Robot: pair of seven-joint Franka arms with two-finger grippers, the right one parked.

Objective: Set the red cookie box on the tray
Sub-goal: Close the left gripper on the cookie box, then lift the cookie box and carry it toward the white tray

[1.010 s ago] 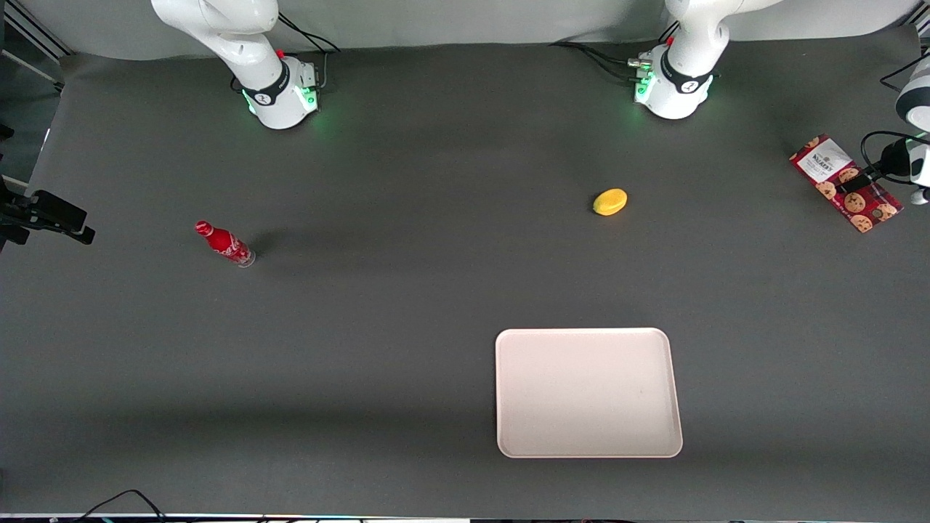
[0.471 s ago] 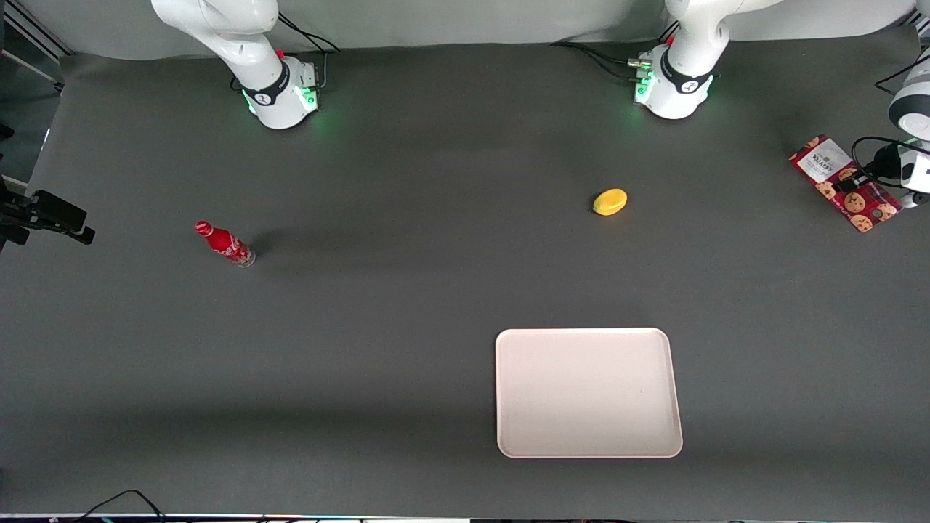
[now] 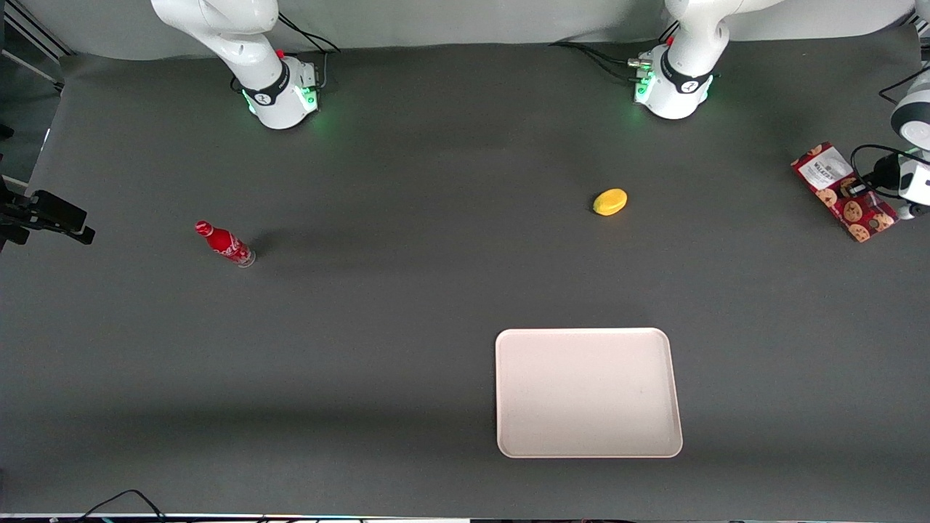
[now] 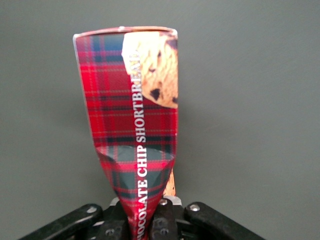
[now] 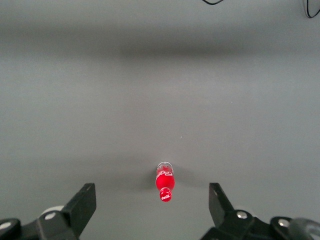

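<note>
Since a second ago the long flat dark red cookie box (image 3: 843, 192) printed with chocolate-chip cookies has shifted: its outline in the front view is shorter and sits a little differently, so I judge that it has been tipped or raised off the dark grey counter (image 3: 407, 305). The left arm's pincer (image 3: 872, 190) has stayed at the box, at about three o'clock on the counter as the front camera sees it, at the working arm's end.

From the wrist camera I see the pincer (image 4: 150, 222) pinching the tartan side of the box (image 4: 132, 115), with a black finger (image 4: 161, 225) pressed against the card. The card is dented in where it is squeezed. The box stands out from the pincer with bare counter (image 4: 260, 120) under it.

The large pale pinkish-white rectangular tray (image 3: 508, 392) with rounded corners lies at about five o'clock, nearer to the front camera than the box and well apart from it. Nothing lies in it. A small yellow oval object (image 3: 609, 202) rests on the counter beyond the tray, and a small red soda bottle (image 3: 224, 243) lies toward the parked arm's end, at nine o'clock.

As I read it, the grasp is done and the lift is just starting. The carry to the tray, the lowering and the release are all left.
</note>
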